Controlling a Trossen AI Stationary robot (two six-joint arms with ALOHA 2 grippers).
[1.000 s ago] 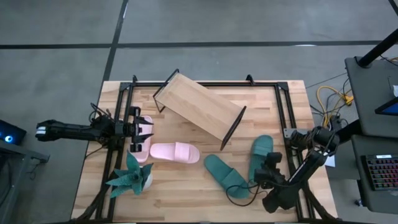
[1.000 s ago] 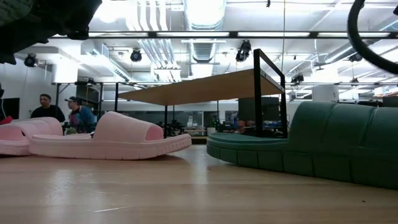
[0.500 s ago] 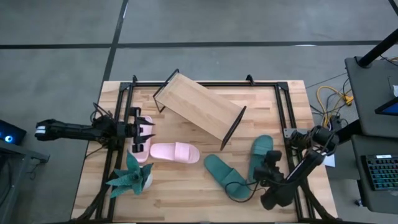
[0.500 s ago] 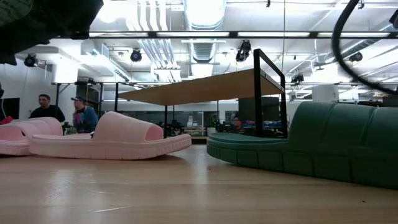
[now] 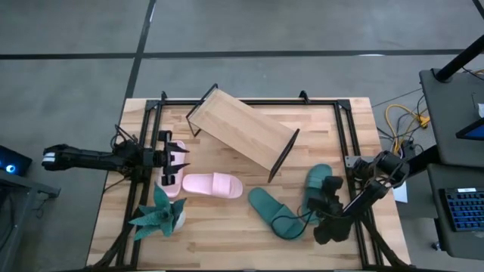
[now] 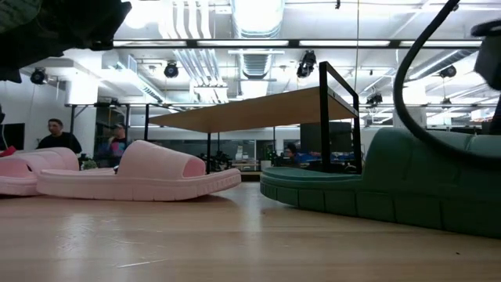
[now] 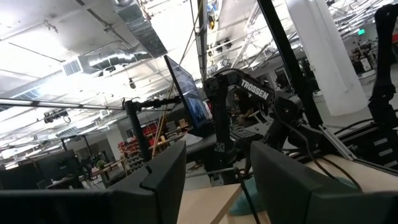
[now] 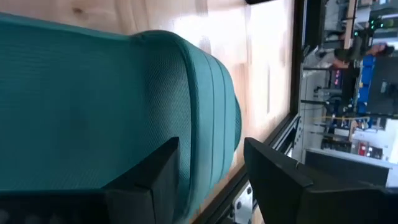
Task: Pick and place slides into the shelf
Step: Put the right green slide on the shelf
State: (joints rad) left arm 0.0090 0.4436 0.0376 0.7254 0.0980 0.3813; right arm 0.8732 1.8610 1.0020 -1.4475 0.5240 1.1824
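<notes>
Shelf: wooden board on black wire legs, standing askew at the table's far middle, nothing on top.

Pink slides: one near the table's centre, the other beside the left edge.

Green slides: one in front of the shelf, the other nearer the right edge.

Left gripper: fingers parted, hovering at the second pink slide, apparently grasping nothing.

Right gripper: fingers parted, one over that green slide's strap; whether it grips is unclear.

Toy plant: near left corner.
</notes>
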